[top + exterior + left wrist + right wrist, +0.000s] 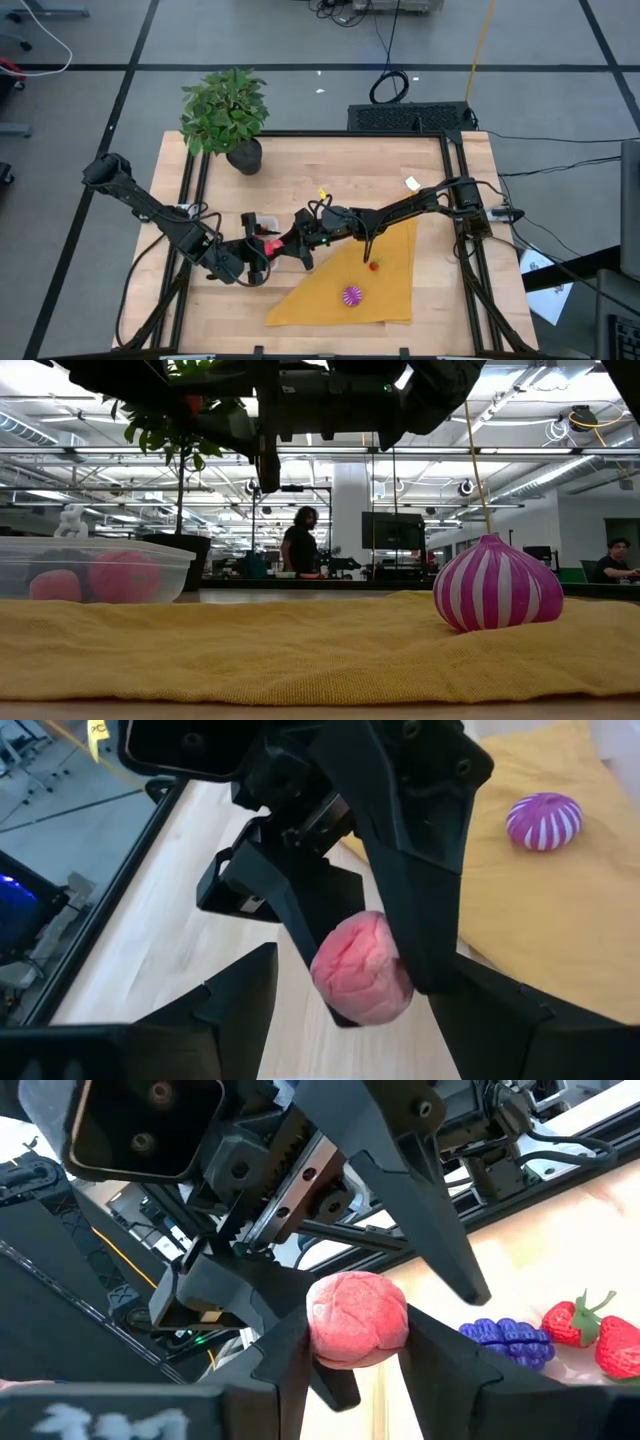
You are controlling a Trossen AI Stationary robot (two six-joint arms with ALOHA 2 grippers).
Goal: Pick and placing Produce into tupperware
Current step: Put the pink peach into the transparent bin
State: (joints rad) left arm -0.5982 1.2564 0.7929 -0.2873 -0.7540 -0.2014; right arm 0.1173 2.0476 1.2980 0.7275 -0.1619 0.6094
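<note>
Above the clear box (pixel 95 568) at the worktop's (pixel 430 170) left-centre, both arms meet. Right end effector (pixel 345 1335) nearly closed, pinching a pink wrinkled ball (pixel 357 1320). Left end effector (pixel 345 1010) fairly wide open, holds nothing, fingers either side of the same ball. Box already holds pink pieces. Striped purple bulb (pixel 351 295) and small red piece (pixel 374 265) lie on the yellow cloth (pixel 385 300). Step in hand, likely: hand ball from right gripper to left. Close the left fingers on it, then open the right to release.
</note>
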